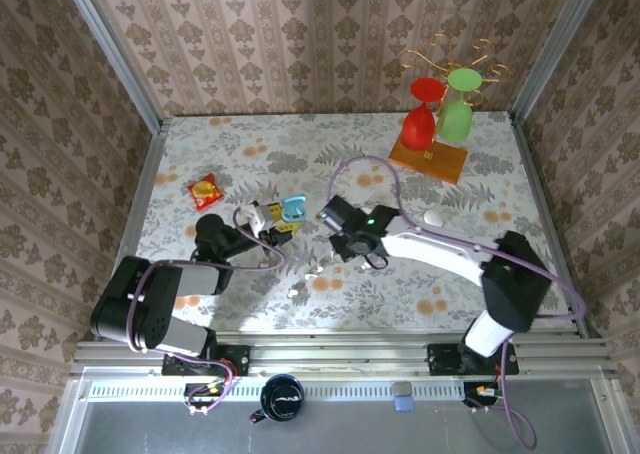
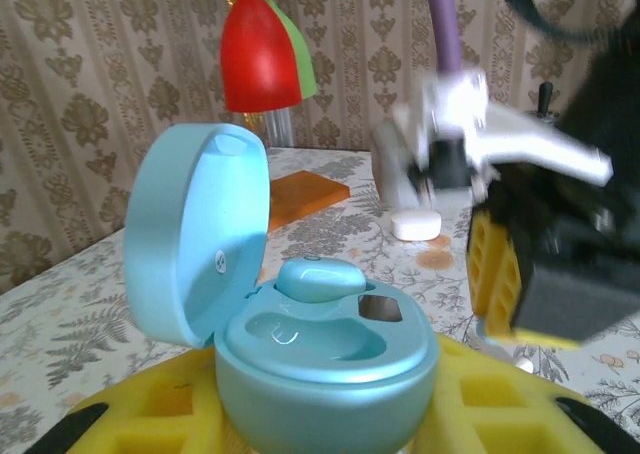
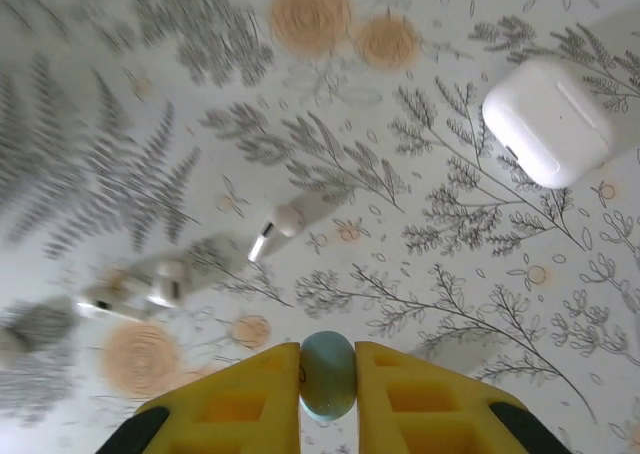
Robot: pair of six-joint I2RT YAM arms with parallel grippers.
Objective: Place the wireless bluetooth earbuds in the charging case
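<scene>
The left gripper (image 2: pixel 322 426) is clamped around the open blue case (image 2: pixel 330 364), whose base is cut off at the frame edge. One seated earbud (image 2: pixel 318 279) lies inside. White earbuds (image 3: pixel 287 220) lie blurred on open table (image 3: pixel 420 274). The right gripper (image 3: pixel 328 374) pinches a blue earbud (image 3: pixel 327 379), half hidden.

We see a robot test booth: wallpapered panels (image 1: pixel 330 44) enclosing a floral tabletop (image 1: pixel 300 139) mounted on aluminium rails (image 1: pixel 340 349).

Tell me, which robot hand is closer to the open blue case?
Left. The left hand grips the open blue case. The right hand, pinching a small blue earbud, hangs off to the case's right, not touching it.
</scene>
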